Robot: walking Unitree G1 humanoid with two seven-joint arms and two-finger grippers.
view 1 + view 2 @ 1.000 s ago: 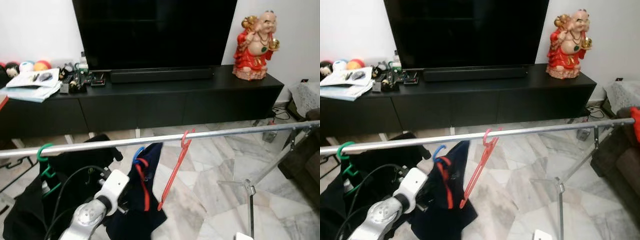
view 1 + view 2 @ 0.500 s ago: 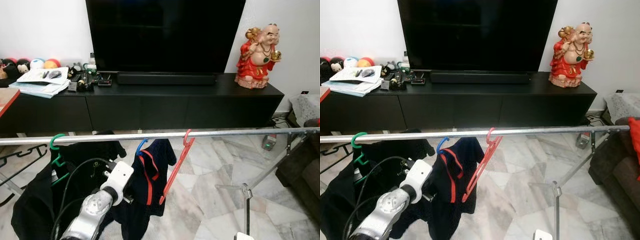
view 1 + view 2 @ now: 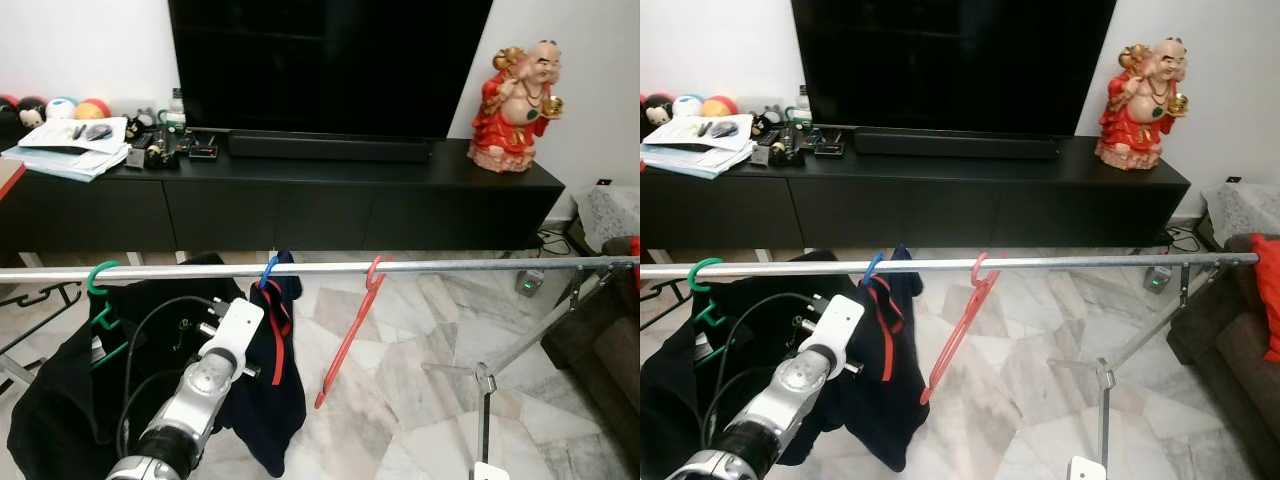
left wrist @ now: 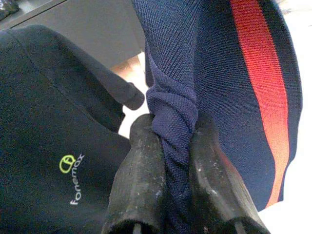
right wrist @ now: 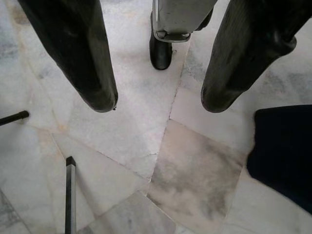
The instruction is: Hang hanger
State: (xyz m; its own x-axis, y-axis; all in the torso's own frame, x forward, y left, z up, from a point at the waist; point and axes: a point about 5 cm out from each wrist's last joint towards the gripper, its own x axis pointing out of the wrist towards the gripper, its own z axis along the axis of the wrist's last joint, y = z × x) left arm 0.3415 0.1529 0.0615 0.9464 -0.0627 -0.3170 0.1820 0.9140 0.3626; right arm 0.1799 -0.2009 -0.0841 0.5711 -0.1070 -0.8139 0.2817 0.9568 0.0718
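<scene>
Landmark: the rail (image 3: 330, 268).

Blue hanger (image 3: 268, 275) was hooked over the rail, between the green hanger (image 3: 98, 277) at the robot's left end and the empty red hanger (image 3: 352, 335) toward the middle. The navy garment (image 3: 268, 400) with the red stripe hung from it, below the rail.

Change over the last second: the garment went from splayed out under the rail to hanging narrow and nearly straight down, hook going from below the rail to seated on it. The camera also shifted, so part of that is viewpoint, but the drape did settle.

Left gripper (image 4: 171, 146) was clamped on a bunched fold of the navy fabric, fingers (image 4: 139, 170) pressed against the cloth on both sides, below the rail and just beside the black shirt (image 4: 58, 146) that hung on the green hanger.

Right gripper (image 5: 158, 105) hung idle low under the rail, fingers spread apart over the marble floor (image 5: 146, 146), holding nothing.

Read: the hang looked effectively done, the hook bearing the load. What remained was letting go of the fabric and pulling the left arm clear. Risk: cloth snagging on the fingers at release could drag the hanger along or off the rail.
</scene>
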